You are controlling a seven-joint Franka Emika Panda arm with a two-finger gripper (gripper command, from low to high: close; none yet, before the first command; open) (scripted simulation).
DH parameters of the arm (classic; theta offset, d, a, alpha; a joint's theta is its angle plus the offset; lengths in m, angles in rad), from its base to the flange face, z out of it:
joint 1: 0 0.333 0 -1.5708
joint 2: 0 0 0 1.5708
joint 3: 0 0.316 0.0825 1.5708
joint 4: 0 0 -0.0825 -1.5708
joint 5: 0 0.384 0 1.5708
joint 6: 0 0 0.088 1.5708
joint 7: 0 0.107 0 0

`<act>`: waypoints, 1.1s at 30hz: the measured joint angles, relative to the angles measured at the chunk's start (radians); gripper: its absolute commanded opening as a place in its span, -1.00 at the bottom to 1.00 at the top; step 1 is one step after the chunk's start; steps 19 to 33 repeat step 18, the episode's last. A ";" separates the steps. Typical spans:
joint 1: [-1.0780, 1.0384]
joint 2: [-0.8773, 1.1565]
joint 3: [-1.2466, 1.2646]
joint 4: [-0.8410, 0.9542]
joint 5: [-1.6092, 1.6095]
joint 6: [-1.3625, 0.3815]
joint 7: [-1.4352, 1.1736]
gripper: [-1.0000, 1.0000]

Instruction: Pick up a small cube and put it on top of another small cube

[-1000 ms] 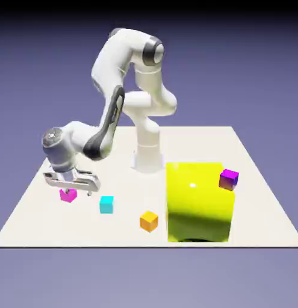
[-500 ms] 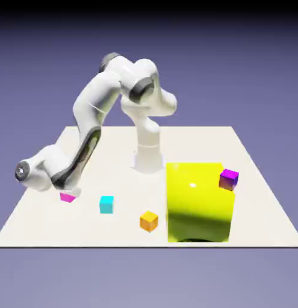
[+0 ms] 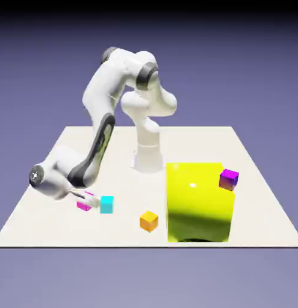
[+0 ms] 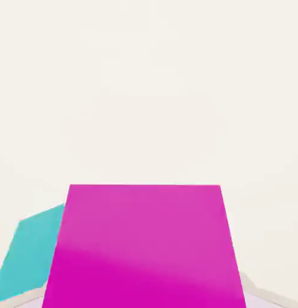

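The big yellow block (image 3: 199,204) was seen on the table (image 3: 127,231). The pink cube (image 4: 145,246) was pinched by the gripper (image 3: 86,201), just beside the blue-green cube (image 3: 106,205); whether those cubes touched could not be told.

Purple cube (image 3: 229,180) atop yellow block (image 3: 198,207); orange cube (image 3: 149,221).

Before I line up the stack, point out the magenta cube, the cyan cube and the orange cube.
Magenta cube (image 4: 145,240): hand view, middle of its large visible face.
Cyan cube (image 3: 107,205): exterior view, middle of its front face.
Orange cube (image 3: 149,222): exterior view, near its middle, below the top face.
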 measured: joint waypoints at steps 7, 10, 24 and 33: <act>-0.041 -0.100 0.243 -0.019 0.079 -0.012 0.304 -1.00; -0.058 -0.142 0.347 -0.027 0.113 -0.017 0.435 -1.00; -0.037 -0.101 0.393 -0.129 0.157 0.133 0.432 1.00; -0.037 -0.101 0.393 -0.129 0.157 0.133 0.432 1.00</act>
